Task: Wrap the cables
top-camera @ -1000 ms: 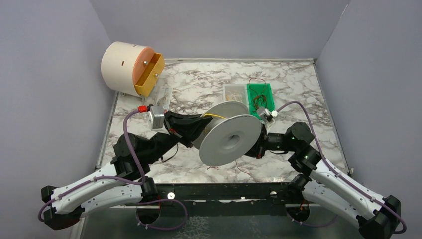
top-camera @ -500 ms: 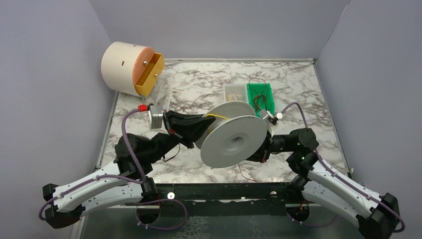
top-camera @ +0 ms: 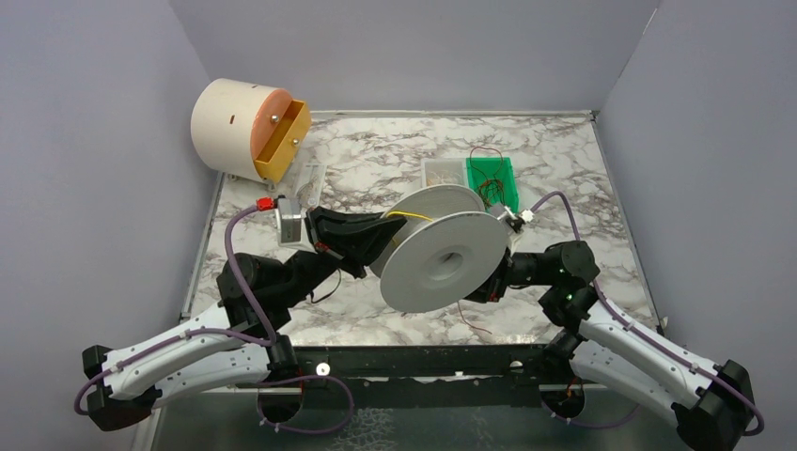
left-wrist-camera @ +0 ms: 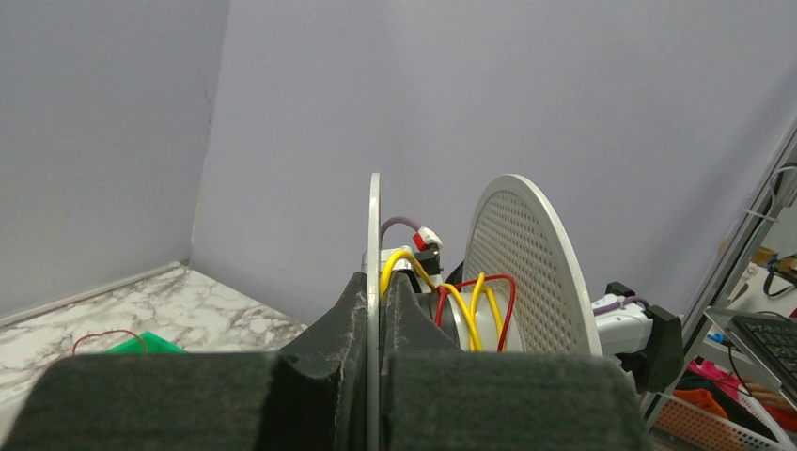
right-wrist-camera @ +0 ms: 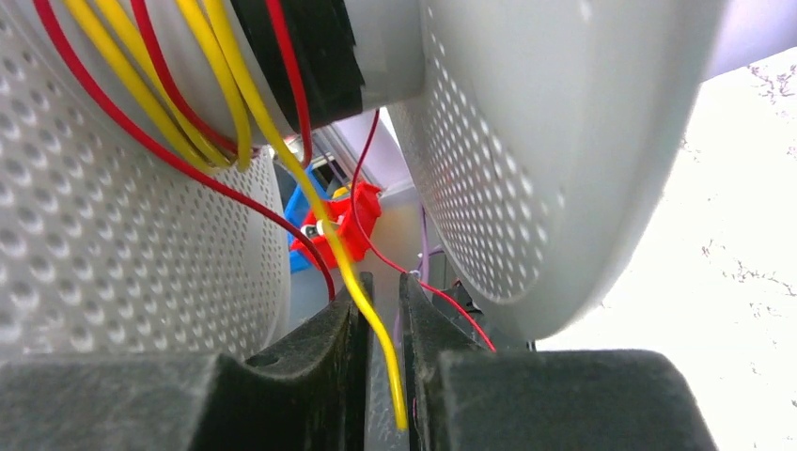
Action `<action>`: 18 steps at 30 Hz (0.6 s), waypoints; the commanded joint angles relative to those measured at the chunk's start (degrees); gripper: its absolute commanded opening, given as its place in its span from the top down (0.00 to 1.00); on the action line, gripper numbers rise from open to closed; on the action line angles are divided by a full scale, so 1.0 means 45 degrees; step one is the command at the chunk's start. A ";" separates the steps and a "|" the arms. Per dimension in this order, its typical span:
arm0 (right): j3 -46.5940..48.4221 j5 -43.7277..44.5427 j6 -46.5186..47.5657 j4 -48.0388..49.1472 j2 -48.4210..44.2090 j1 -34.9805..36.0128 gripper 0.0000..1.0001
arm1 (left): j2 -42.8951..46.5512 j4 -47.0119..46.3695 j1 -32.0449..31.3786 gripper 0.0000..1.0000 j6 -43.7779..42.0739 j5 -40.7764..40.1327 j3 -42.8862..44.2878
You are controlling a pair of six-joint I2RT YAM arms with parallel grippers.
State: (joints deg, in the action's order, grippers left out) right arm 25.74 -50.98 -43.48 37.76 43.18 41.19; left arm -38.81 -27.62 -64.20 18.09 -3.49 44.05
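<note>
Right gripper point(right-wrist-camera: 383, 282) stands slightly parted, with one yellow strand of the cables point(right-wrist-camera: 343, 263) running loosely between its fingers. Left gripper point(left-wrist-camera: 376, 282) is clamped on a flange of the spool point(top-camera: 442, 263). Several yellow and red turns lie on the spool hub. Tails hang loose below the spool, and more wires lie in the tray point(top-camera: 491, 161) behind the spool. Judgement: wrapping is partly done.

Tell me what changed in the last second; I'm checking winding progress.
The right arm rose and turned slightly, and the spool stayed about where it was. The right gripper now stands slightly open around the yellow cable. The left gripper still clamps the spool's flange; the green bin stayed put.
</note>
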 commanded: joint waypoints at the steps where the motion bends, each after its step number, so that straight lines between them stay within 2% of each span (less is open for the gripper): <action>1: -0.0085 0.0460 0.0552 -0.0508 -0.0231 0.0061 0.77 | 0.0423 -0.1514 0.0069 1.00 0.0080 -0.0362 0.0199; 9: -0.0009 0.0846 0.1204 -0.1888 -0.0763 0.0063 0.71 | 0.0817 -0.1500 0.0069 1.00 -0.0440 -0.0590 0.0261; 18: 0.0006 0.2294 0.2160 -0.4421 -0.2005 0.0054 0.61 | 0.1619 -0.0536 0.0069 1.00 -0.1280 -0.1703 0.0182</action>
State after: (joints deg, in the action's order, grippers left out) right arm 25.74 -45.23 -36.86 24.03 36.49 41.19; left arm -33.98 -27.66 -64.14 14.46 -6.72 44.05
